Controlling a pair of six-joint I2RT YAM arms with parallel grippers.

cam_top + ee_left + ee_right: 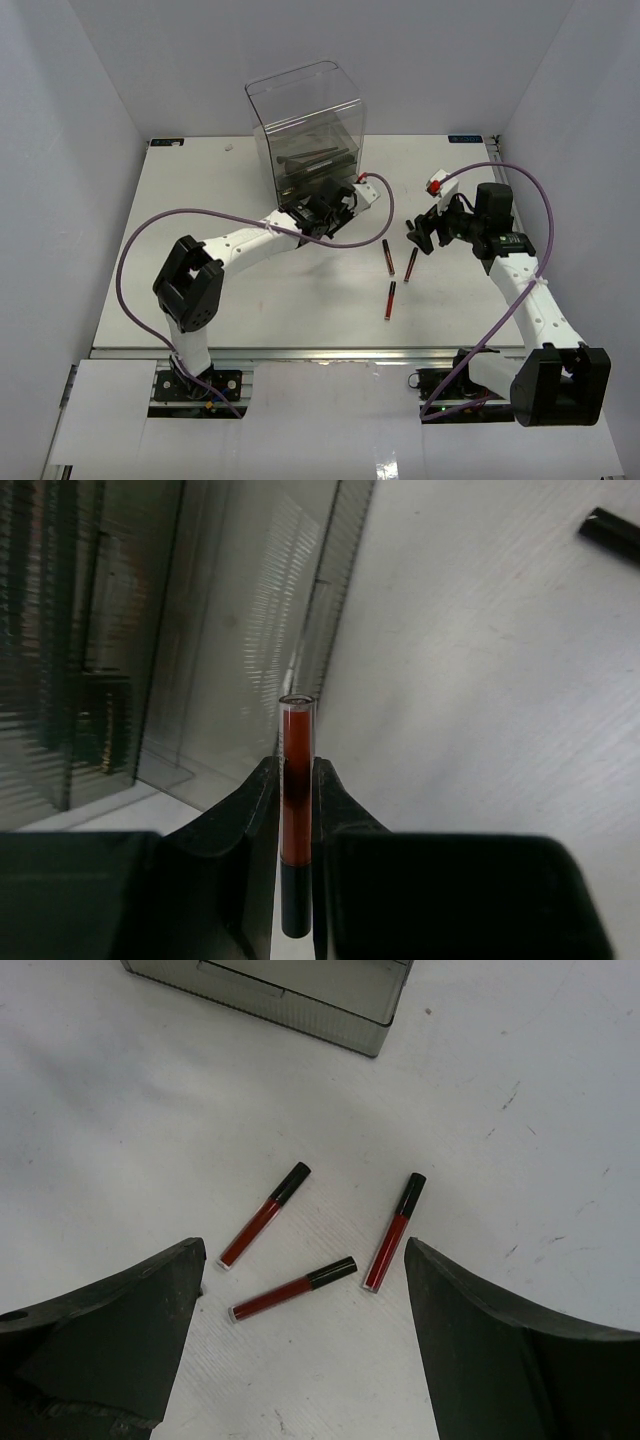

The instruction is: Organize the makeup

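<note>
Makeup tubes: four lie loose on the bench (200,300), right of its centre and clear of every edge. The nearest tube (390,300) has its long axis running roughly near-to-far. Just beyond it sit the middle tube (386,257), also near-to-far, and the slanted right-hand tube (411,264). None of the four touches another. The right pincer (422,235) hovers just past them with its jaws wide apart and nothing between them. Its wrist view frames three of the tubes below the fingers. Judgement: the right arm is the nearer one for these. A pick needs the jaws set across a tube's short axis, and the neighbouring tubes are close enough to get nudged. Farther on, the left pincer (296,765) is clamped on a fifth tube (297,725). This tube is held lengthways along the fingers, clear end forward and black cap back. It points at the foot of the acrylic box (305,130), which stands mid-bench toward the far edge with dark items (310,160) inside. Judgement: the box is directly ahead and the tube is about to be let go there. I cannot tell whether a drawer is open.
</note>
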